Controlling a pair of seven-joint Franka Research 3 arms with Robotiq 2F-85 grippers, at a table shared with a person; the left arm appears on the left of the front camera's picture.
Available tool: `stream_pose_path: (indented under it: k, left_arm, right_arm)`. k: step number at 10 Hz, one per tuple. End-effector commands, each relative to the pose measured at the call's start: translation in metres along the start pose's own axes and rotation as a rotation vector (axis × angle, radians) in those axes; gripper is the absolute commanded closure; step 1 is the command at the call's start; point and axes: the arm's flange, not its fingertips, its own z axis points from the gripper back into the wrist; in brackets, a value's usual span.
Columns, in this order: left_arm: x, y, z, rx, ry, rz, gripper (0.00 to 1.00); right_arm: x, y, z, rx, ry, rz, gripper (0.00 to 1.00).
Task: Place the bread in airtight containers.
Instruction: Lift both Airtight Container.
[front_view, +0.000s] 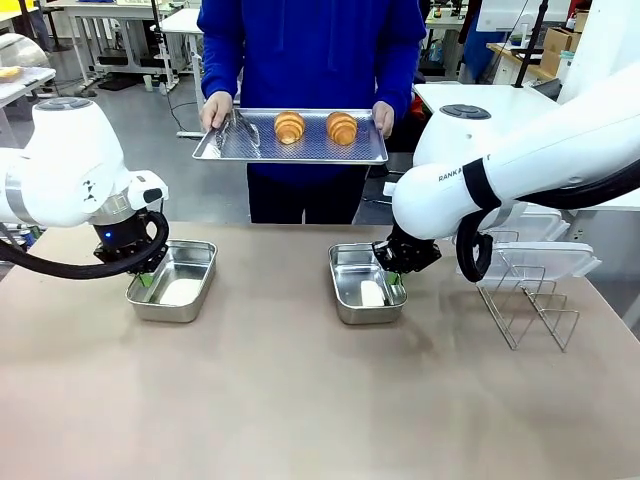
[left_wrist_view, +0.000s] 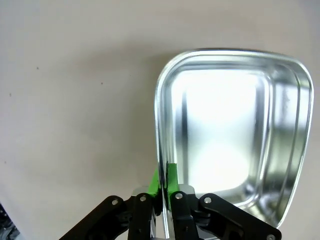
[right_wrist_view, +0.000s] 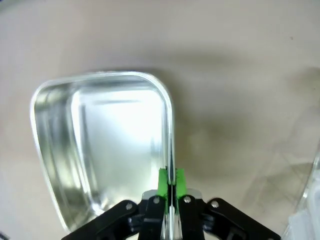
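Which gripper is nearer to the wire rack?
Right. The right gripper, shut on the rim of the right pan, is beside the wire rack; the left gripper, shut on the left pan, is much farther off.

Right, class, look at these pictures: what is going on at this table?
The left gripper is clamped on the rim of the left pan, the right gripper on the rim of the right pan. Both pans sit empty on the table. Across it, a person holds a tray carrying two croissants.
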Motion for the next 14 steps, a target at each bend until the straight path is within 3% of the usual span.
stream_pose_path:
  k: [1,4,10,14]
  left_arm:
    - [0.001,0.001,-0.001,0.020,0.000,0.027,1.00]
    - [0.005,-0.001,0.010,-0.029,-0.019,0.041,1.00]
    - [0.008,-0.031,0.115,-0.095,-0.120,0.071,1.00]
    - [-0.003,-0.058,0.144,-0.104,-0.118,0.070,1.00]
  right_arm:
    - [0.000,0.004,0.000,-0.039,-0.025,-0.027,1.00]
    - [0.002,0.002,0.010,-0.043,-0.018,-0.040,1.00]
    - [0.007,-0.011,0.123,-0.022,-0.007,-0.038,1.00]
    - [0.001,-0.031,0.162,0.058,-0.065,-0.041,1.00]
